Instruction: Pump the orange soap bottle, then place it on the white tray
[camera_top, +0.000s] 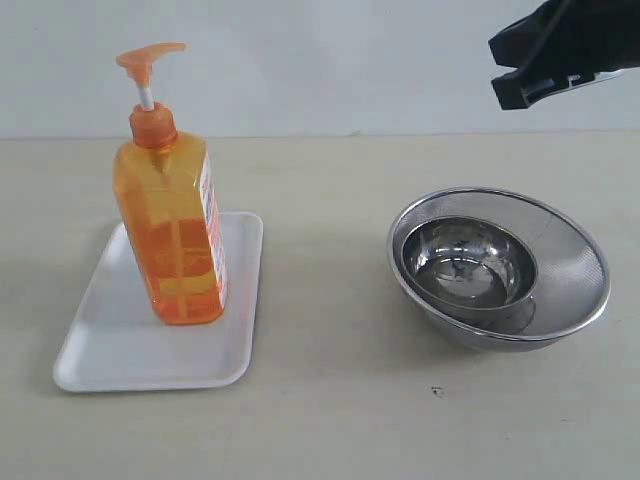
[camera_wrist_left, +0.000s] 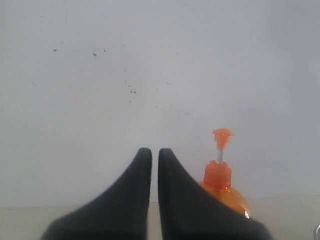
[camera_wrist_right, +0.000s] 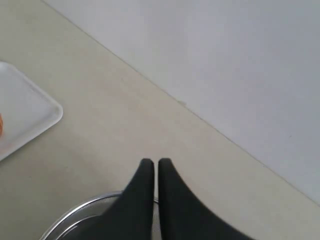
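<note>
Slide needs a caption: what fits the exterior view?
Orange bottle stands on white tray, nested steel bowls beside it.

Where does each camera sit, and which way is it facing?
Exterior: off the arms, facing the table and wall; orange soap bottle on white tray, nested steel bowls, right pincer top right.
Left wrist: level toward the wall, past the shut left pincer; shares the bottle with exterior.
Right wrist: angled down over the shut right pincer; shares tray and bowls with exterior.
</note>
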